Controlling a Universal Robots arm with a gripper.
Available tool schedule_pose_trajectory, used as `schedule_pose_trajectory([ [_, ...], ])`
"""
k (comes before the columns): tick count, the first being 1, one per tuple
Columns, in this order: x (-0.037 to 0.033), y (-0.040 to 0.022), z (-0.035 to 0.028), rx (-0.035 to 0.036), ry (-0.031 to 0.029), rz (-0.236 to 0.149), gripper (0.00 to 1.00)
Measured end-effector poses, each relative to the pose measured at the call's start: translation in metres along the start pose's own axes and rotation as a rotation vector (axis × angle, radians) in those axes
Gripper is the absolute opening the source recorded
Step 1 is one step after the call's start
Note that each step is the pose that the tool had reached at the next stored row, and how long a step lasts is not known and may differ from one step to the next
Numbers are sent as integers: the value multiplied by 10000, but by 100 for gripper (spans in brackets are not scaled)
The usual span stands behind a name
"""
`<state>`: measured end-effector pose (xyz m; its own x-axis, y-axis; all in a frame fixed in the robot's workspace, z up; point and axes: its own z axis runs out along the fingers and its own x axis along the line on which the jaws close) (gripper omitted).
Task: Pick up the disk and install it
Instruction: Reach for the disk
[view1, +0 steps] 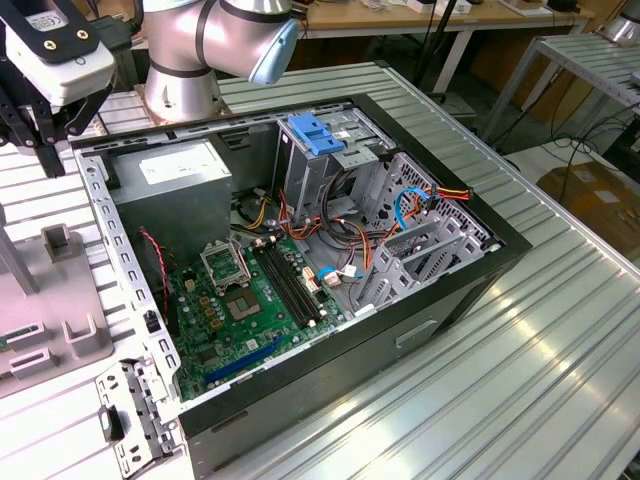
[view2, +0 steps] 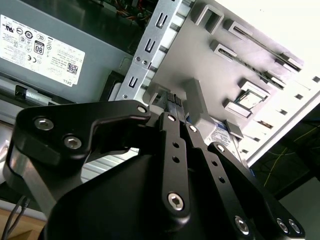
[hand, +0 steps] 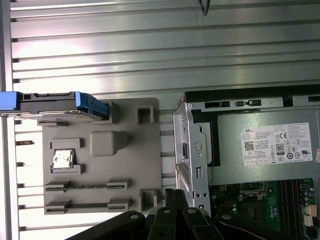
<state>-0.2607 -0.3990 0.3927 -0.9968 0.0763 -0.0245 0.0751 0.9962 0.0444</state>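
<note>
The claw (view2: 171, 100) has its two fingers drawn together with nothing between them, as far as both wrist views show. It hangs over the near edge of a grey holder (hand: 100, 165), close to the seam where the holder meets the open computer case (view1: 350, 370). A short grey post on the holder stands just beside the fingertips in the second wrist view.

The disk (hand: 55, 106) is not in the claw. In the first wrist view it stands on its edge in a slot at the far end of the holder, well apart from the fingers, and its blue rails show along its sides. Stood up this way, it probably offers a thin top edge for a pinch from above.

The case lies on its side with the panel off, most likely so that everything inside can be reached from above. The grey power box (hand: 265, 145) with its white sticker sits in the corner nearest the holder, and the green board (view1: 240, 310) lies beside it. A light-blue clip (view1: 315, 135) sits atop the metal drive cage at the far end of the case. All of this rests on a ribbed metal table (view1: 500, 380).
</note>
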Motion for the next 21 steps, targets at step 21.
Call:
schedule_pose_trajectory([
  [21,107,-8,-3,0,0,0,11],
])
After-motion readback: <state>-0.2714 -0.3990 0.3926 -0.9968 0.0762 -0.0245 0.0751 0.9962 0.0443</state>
